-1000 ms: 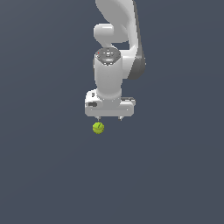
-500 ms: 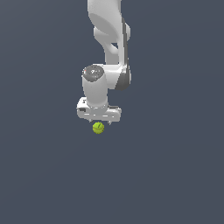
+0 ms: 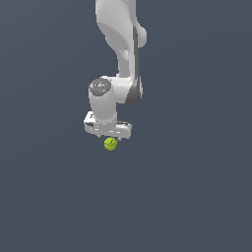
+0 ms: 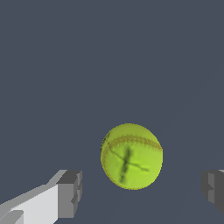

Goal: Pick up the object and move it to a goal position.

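**Gripper poised above ball, jaws spread, nothing held**

Exterior view, taken from its left to its right. The white arm (image 3: 120, 44) enters at the twelve o'clock edge and descends to a rounded wrist housing, below which sits the white gripper (image 3: 109, 135). The gripper body is tilted, its end toward the exterior view's left riding slightly higher than the other. The fingers are too small here to judge their spacing. Directly under the gripper, at its six o'clock, lies the ball (image 3: 110, 143), yellow-green with a darker mark on its face. It sits just beneath the gripper body, close to it; whether the two touch cannot be told from this view. The ball is far narrower than the gripper. All else is a plain dark grey-blue ground (image 3: 197, 187), uniform and unmarked.

Wrist view. One grey fingertip pad (image 4: 70, 193) on its white finger shows at about eight o'clock of the picture; the other pad (image 4: 213, 189) shows at about four o'clock, cut by the edge. The jaws stand wide apart, with open ground between each pad and the ball. The ball (image 4: 131, 156) lies between the two pads, nearer the first than the second, and touches neither. Its surface carries a curved seam line and a darker green cross-shaped mark. The gripper has hold of nothing.
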